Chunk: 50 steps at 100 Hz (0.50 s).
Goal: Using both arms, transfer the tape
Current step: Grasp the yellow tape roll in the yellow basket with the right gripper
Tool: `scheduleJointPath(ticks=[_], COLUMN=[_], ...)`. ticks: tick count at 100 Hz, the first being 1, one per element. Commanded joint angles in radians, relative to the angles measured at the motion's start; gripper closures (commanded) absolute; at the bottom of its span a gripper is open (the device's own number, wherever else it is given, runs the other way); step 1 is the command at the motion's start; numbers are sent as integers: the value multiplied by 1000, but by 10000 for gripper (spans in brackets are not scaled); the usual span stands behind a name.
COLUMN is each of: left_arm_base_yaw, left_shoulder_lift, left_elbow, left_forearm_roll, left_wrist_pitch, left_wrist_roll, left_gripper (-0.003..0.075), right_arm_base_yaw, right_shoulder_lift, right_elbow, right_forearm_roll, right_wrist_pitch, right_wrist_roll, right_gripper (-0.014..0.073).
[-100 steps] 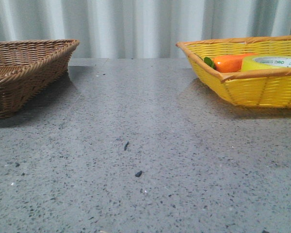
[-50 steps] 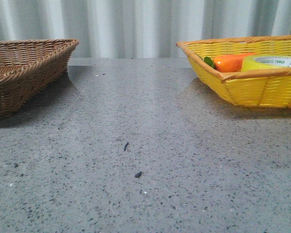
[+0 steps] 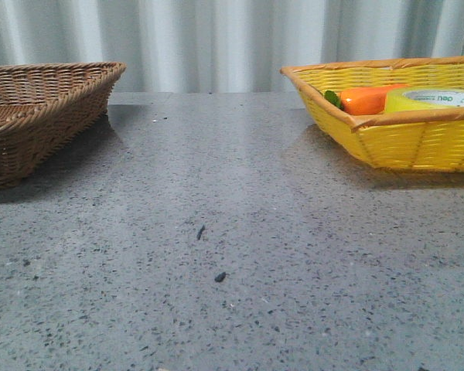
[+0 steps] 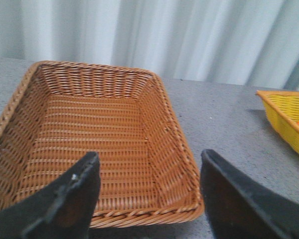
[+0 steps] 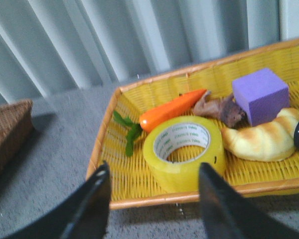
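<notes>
Front view looks low across the table (image 3: 232, 232); wrist views overlook brown basket (image 4: 94, 149) and yellow basket (image 5: 134, 196), both seen in front view

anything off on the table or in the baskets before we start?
Only two small dark specks on the grey speckled tabletop, mid-table. The yellow tape roll lies flat in the yellow wicker basket among toys; the brown wicker basket holds nothing.

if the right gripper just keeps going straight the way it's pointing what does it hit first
Probably the tape. In the wrist view it lies between the open fingers of the right gripper, just past the near rim of the yellow basket. If it travels low, that rim could come first; depth is unclear.
</notes>
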Motion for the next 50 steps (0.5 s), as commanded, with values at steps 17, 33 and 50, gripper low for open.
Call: scheduleJointPath(ticks=[17, 33, 50], left_arm_base_yaw=[-73, -77, -77], left_shoulder_lift=[18, 18, 18], left_elbow=[-42, -42, -42], left_forearm_roll=[-9, -9, -9], left_wrist_pitch=[-61, -61, -61], left_wrist_roll=[1, 1, 1], left_gripper=[302, 302, 302], right_arm_base_yaw=[33, 81, 111], right_shoulder_lift=[273, 490, 731], right_elbow=[-295, -490, -660], right_forearm_roll=[-9, -9, -17], right_wrist_pitch=[145, 336, 451], right_wrist_roll=[-76, -122, -122], right_gripper=[173, 173, 173])
